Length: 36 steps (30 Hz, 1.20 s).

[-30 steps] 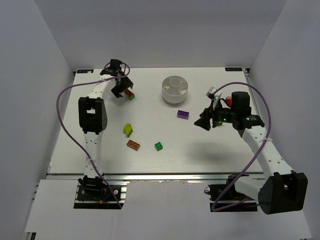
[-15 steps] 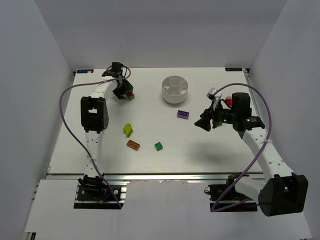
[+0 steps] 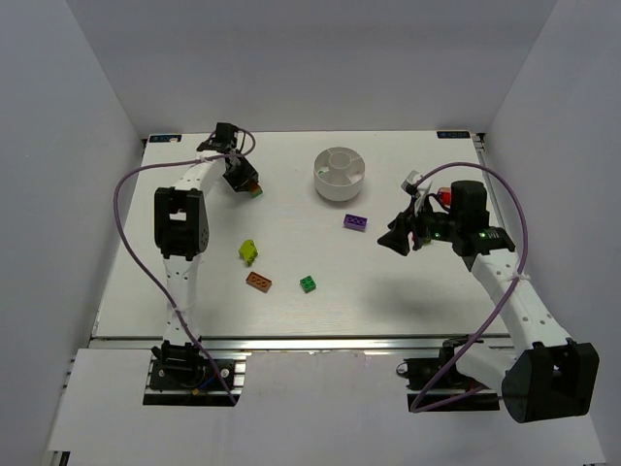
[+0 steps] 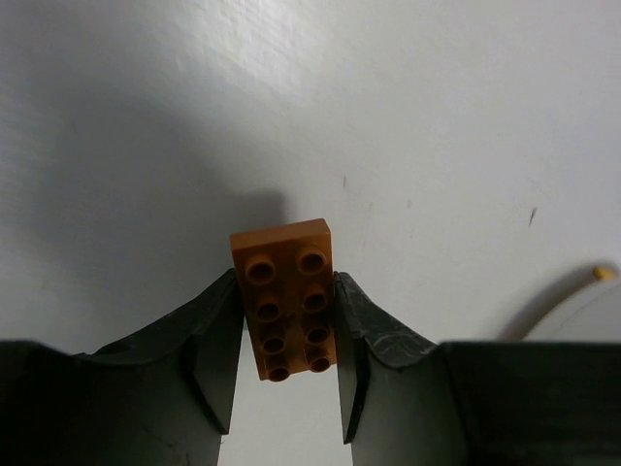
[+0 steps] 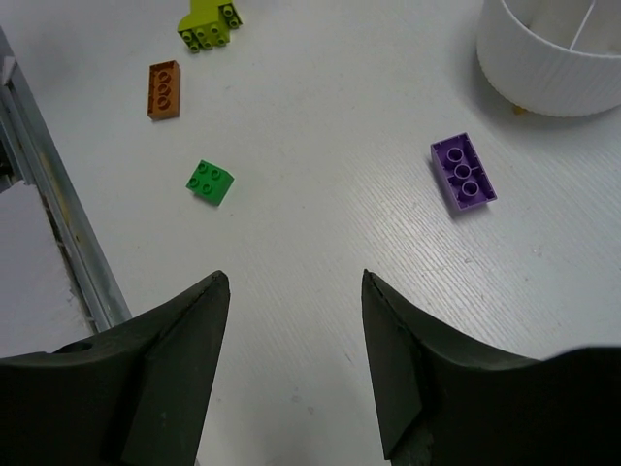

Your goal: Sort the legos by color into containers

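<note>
An orange lego (image 4: pixel 288 291) lies on the table at the far left, and my left gripper (image 4: pixel 286 283) is shut on it, one finger pressed against each long side. From above, that gripper (image 3: pixel 241 178) stands over the brick (image 3: pixel 254 188). My right gripper (image 5: pixel 294 277) hangs open above the table with nothing between its fingers, right of a purple lego (image 5: pixel 464 172) (image 3: pixel 355 222). The white dish (image 3: pixel 335 190) (image 5: pixel 543 73) with its containers sits at the back centre. A green lego (image 3: pixel 309 283), a second orange lego (image 3: pixel 258 282) and a yellow-green lego (image 3: pixel 248 251) lie loose.
White walls close in the table on the left, right and back. A metal rail (image 5: pixel 58 223) runs along the near table edge. Purple cables loop beside both arms.
The left gripper's jaws have closed from wide open onto the orange lego and shifted slightly toward the front. The right arm has barely moved.
</note>
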### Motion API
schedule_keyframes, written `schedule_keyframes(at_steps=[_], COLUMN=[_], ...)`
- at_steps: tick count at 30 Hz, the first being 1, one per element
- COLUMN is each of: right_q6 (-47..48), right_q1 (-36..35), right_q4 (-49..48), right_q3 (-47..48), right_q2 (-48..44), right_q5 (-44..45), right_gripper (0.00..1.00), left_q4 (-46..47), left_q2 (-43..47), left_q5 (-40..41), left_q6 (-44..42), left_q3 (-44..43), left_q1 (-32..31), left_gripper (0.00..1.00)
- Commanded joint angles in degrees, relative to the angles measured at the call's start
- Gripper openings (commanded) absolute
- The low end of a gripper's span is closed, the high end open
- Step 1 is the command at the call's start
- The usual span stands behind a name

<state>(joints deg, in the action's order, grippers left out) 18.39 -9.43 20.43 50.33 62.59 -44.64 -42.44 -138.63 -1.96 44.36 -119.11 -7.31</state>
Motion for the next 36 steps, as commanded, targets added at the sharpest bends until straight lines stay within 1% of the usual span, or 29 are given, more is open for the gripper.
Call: schedule_keyframes(at_steps=[1, 3, 4, 5, 6, 7, 8, 9, 10, 11, 12, 13, 14, 15, 16, 17, 18, 19, 20, 21, 22, 24, 25, 26, 29, 36], right_q6=[-0.1, -0.7, -1.1, -2.6, -3.4, -4.7, -6.4, -11.5, -14.5, -17.4, -23.3, -25.5, -27.3, -31.5, -33.8, -36.2, -38.5, -43.3, -45.8, -48.0, -51.6, -54.1, -54.9, -57.0, -59.8, -62.4], right_q1=[-0.1, -0.6, -1.1, -2.3, -3.0, -3.8, -5.3, -5.9, -6.6, -8.1, -9.1, -10.3, -12.4, -13.3, -14.3, -15.7, -16.3, -16.9, -18.0, -18.5, -19.0, -20.5, -21.0, -21.7, -22.8, -25.2], right_q4=[-0.9, -0.7, -0.5, -0.1, -0.1, -0.4, -1.7, -2.9, -4.3, -5.6, -8.9, -10.5, -11.8, -15.3, -17.2, -19.2, -21.2, -25.8, -28.1, -30.2, -33.8, -36.4, -37.1, -39.6, -42.9, -49.1], right_q3=[-0.1, 0.3, 0.6, 0.8, 1.3, 1.6, 1.7, 1.8, 2.0, 2.1, 2.4, 3.3, 3.7, 4.2, 5.4, 6.0, 6.6, 7.2, 8.3, 8.8, 9.4, 10.9, 11.4, 11.9, 12.7, 14.8], right_q2=[-0.8, 0.1, 0.5, 1.0, 2.0, 2.5, 3.3, 5.0, 6.0, 7.1, 9.1, 10.0, 11.0, 12.7, 13.5, 14.4, 16.1, 16.9, 17.7, 19.3, 20.0, 21.7, 22.2, 22.7, 24.8, 27.7], right_q5=[-3.3, -5.4, -6.0, -6.4, -7.6, -8.6, -9.6, -12.9, -15.0, -16.5, -18.3, -18.9, -19.1, -19.3, -19.4, -19.3, -19.4, -19.7, -20.0, -20.6, -20.9, -20.9, -20.8, -20.9, -21.4, -22.3], right_gripper=[0.62, 0.60, 0.60, 0.59, 0.59, 0.59, 0.61, 0.63, 0.65, 0.67, 0.68, 0.68, 0.70, 0.72, 0.73, 0.74, 0.76, 0.76, 0.77, 0.79, 0.80, 0.82, 0.82, 0.82, 0.82, 0.79], left_q4=[5.8, 9.7, 15.4, 18.9, 26.2, 29.5, 32.8, 35.6, 41.4, 44.6, 49.9, 52.5, 55.7, 60.6, 63.3, 66.3, 71.1, 72.9, 75.0, 79.5, 81.6, 85.2, 88.5, 89.4, 90.1, 91.7], left_q2=[8.9, 15.3, 17.9, 20.9, 27.0, 30.0, 32.8, 38.2, 40.8, 43.3, 45.8, 50.5, 52.9, 55.1, 59.0, 60.6, 62.1, 63.5, 66.2, 67.4, 68.7, 71.9, 72.8, 73.6, 75.7, 75.8], left_q5=[-8.6, -12.4, -14.6, -18.7, -21.0, -23.9, -29.3, -31.4, -33.7, -36.5, -37.7, -38.6, -39.5, -40.2, -40.7, -41.1, -41.6, -41.6, -41.5, -41.3, -40.9, -40.2, -40.0, -39.8, -39.7, -39.4], left_q6=[-2.8, -3.2, -3.2, -3.1, -2.8, -2.3, -1.1, -0.3, 1.5, 2.4, 3.4, 4.2, 6.2, 7.3, 8.2, 10.6, 11.8, 13.5, 14.3, 15.4, 16.4, 19.4, 20.2, 21.5, 22.3, 23.5], left_q3=[7.9, 13.5, 20.6, 24.7, 28.8, 36.7, 40.5, 43.9, 50.6, 53.8, 56.5, 59.3, 64.4, 66.7, 68.8, 72.7, 74.4, 76.0, 77.5, 80.7, 82.2, 86.0, 86.8, 87.4, 88.1, 89.1], left_q1=[-0.3, -0.3, -0.4, -0.5, -0.8, -0.8, -0.8, -0.9, -1.0, -1.2, -2.0, -2.4, -2.9, -4.3, -4.8, -5.5, -6.7, -7.4, -7.8, -8.5, -8.8, -9.4, -9.6, -9.8, -10.4, -11.5], left_gripper=[0.10, 0.04, 0.04, 0.04, 0.04, 0.04, 0.04, 0.04, 0.04, 0.04, 0.04, 0.03, 0.03, 0.03, 0.03, 0.03, 0.03, 0.03, 0.03, 0.03, 0.03, 0.03, 0.03, 0.03, 0.03, 0.03])
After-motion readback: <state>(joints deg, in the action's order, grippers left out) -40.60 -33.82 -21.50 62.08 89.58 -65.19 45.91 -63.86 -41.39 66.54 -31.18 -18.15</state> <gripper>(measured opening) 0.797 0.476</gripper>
